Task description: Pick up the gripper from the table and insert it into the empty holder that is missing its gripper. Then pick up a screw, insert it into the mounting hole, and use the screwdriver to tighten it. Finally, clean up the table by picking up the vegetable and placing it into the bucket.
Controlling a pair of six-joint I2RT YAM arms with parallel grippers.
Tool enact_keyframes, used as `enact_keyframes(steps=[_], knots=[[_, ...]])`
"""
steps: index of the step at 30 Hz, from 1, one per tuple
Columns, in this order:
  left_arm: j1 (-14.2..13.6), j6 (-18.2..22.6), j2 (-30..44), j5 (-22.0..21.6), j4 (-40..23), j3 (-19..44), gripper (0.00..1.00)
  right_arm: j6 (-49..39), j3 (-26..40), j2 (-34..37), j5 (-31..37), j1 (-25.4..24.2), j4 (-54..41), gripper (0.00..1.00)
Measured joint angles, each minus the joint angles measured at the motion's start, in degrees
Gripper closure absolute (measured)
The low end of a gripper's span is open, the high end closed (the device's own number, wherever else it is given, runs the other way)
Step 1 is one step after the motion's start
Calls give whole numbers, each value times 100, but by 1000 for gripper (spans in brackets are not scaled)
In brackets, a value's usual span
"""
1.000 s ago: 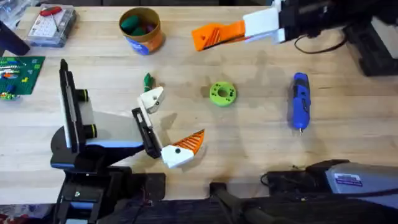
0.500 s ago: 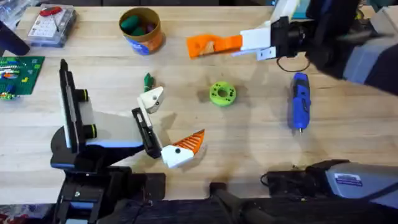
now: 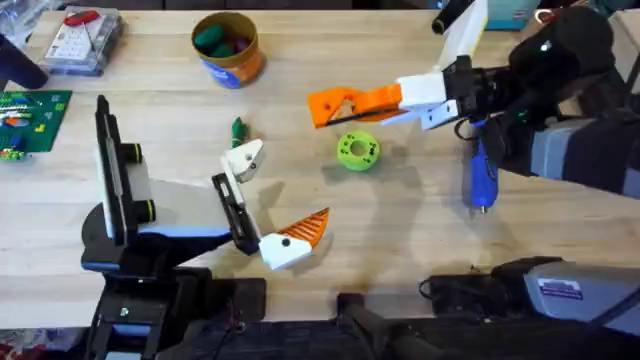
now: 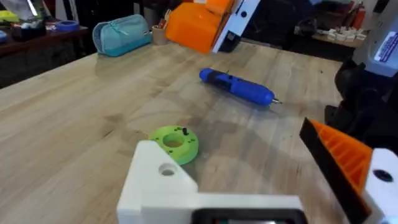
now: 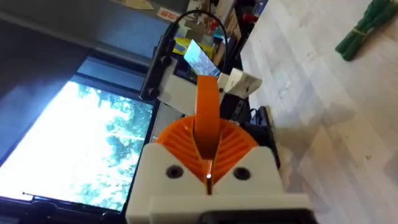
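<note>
Our right hand [image 3: 330, 104] grips the orange wedge [image 5: 207, 118] above the surface, well apart from the empty holder [image 3: 243, 159]. Our left hand is wide open. The risk — a crooked approach could knock the holder aside — jamming the wedge.

The table [image 3: 420, 215] is pale wood, matt, with fine grain and faint darker smudges. The screwdriver [image 4: 236, 86] looks like smooth blue plastic with a slight sheen and a thin metal tip. The green disc [image 3: 357, 150] at its 9 o'clock is matt plastic. The empty holder [image 3: 243, 158] is matt cream plastic on a black bracket. The right gripper [image 5: 208, 134] has ribbed orange pads on smooth white plastic. The bucket [image 3: 226, 48] looks like printed card.
</note>
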Motion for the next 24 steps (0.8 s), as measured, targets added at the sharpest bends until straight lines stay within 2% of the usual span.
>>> enact_keyframes(steps=[7,16,24], knots=[[0,0,0,-2,0,0,9,311,-112,42,-187,192,35,996],[0,0,0,0,0,0,9,825,-112,55,-364,194,263,996],[0,0,0,0,0,0,9,917,-112,728,-364,266,300,996]])
